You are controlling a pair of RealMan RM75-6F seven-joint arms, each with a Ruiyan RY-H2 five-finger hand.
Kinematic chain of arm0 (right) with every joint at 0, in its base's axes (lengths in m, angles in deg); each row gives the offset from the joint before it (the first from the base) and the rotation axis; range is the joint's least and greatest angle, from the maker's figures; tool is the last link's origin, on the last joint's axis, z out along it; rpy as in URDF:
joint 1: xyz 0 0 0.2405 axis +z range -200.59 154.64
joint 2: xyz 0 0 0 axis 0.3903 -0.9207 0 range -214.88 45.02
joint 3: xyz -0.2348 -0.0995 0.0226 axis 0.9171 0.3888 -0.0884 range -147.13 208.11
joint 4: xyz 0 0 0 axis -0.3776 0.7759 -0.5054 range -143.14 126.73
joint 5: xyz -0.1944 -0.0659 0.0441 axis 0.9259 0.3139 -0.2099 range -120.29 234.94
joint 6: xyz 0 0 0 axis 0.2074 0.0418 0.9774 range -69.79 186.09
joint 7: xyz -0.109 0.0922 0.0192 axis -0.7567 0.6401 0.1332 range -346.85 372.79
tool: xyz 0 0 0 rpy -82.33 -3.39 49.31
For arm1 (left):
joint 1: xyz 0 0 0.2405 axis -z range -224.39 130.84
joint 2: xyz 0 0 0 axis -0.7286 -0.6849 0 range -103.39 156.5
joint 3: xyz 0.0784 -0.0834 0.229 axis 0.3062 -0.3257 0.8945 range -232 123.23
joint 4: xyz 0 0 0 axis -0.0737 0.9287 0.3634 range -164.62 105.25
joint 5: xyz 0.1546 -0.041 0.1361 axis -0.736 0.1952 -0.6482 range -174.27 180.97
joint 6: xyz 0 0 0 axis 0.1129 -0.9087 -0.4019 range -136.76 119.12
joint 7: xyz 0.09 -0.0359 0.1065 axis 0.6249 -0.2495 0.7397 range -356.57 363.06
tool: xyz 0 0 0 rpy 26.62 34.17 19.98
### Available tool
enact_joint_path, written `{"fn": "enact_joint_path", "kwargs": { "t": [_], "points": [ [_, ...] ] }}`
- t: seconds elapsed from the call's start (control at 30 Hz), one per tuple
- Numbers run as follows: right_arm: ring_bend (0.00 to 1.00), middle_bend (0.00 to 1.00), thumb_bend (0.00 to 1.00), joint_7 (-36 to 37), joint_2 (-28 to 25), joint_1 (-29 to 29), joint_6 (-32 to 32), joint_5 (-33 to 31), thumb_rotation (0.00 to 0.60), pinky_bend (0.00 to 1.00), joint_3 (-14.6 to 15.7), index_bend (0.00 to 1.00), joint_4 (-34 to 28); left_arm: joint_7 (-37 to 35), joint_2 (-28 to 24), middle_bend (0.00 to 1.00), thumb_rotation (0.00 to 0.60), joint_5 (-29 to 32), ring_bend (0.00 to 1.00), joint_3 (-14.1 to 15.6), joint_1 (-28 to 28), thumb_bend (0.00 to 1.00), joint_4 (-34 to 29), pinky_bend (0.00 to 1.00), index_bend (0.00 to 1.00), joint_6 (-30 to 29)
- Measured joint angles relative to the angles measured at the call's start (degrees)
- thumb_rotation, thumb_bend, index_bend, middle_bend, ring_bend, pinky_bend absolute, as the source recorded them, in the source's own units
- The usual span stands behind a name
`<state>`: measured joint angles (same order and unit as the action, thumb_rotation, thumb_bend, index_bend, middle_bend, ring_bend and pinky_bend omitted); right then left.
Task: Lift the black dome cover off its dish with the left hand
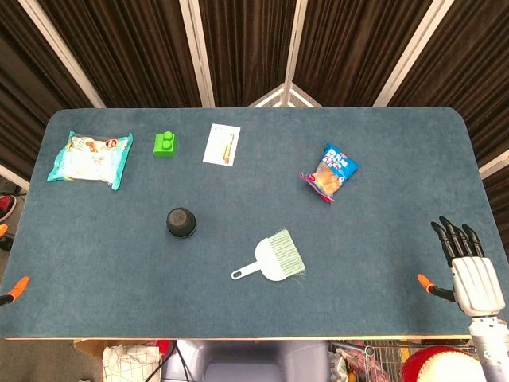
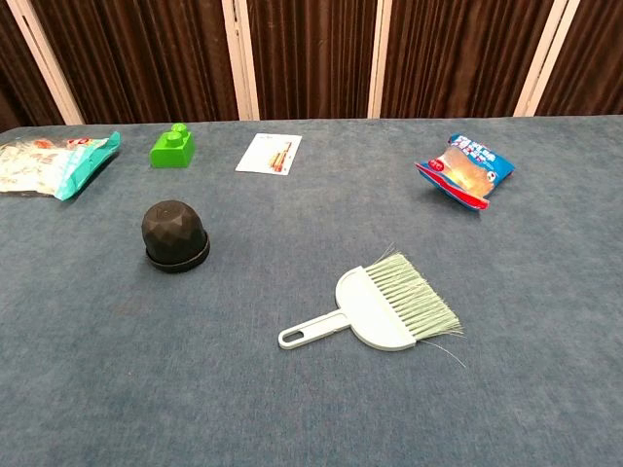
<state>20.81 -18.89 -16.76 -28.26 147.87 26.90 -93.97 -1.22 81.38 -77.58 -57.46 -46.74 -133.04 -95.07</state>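
Black dome cover [image 2: 175, 232] sits untouched on its dish [image 2: 177, 261], left-centre on the desk [image 1: 382, 263], left robot hand partly seen at the left edge, while the right robot hand [image 1: 471, 270] rests empty, fingers extended, at the desk's edge.

Matt faceted black dome cover [image 2: 174, 231]; felt-like blue cloth over the table [image 2: 292, 409]; glossy green plastic block [image 2: 172, 146]; shiny crinkled snack bag [image 2: 465, 170]; pale smooth plastic brush [image 2: 375, 309].

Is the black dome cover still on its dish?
On: the black dome cover sits upright over its dish, no hand near.
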Motion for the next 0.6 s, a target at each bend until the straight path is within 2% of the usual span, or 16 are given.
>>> {"fn": "enact_joint_path", "kwargs": {
  "t": [0.6],
  "points": [
    [0.11, 0.01, 0.21, 0.3, -0.6, 0.2, 0.9, -0.6, 0.600, 0.01, 0.2, 0.00, -1.7, -1.4, 0.4, 0.00, 0.600, -0.6, 0.00, 0.0, -0.2, 0.37, -0.1, 0.00, 0.07, -0.4]
  ]
}}
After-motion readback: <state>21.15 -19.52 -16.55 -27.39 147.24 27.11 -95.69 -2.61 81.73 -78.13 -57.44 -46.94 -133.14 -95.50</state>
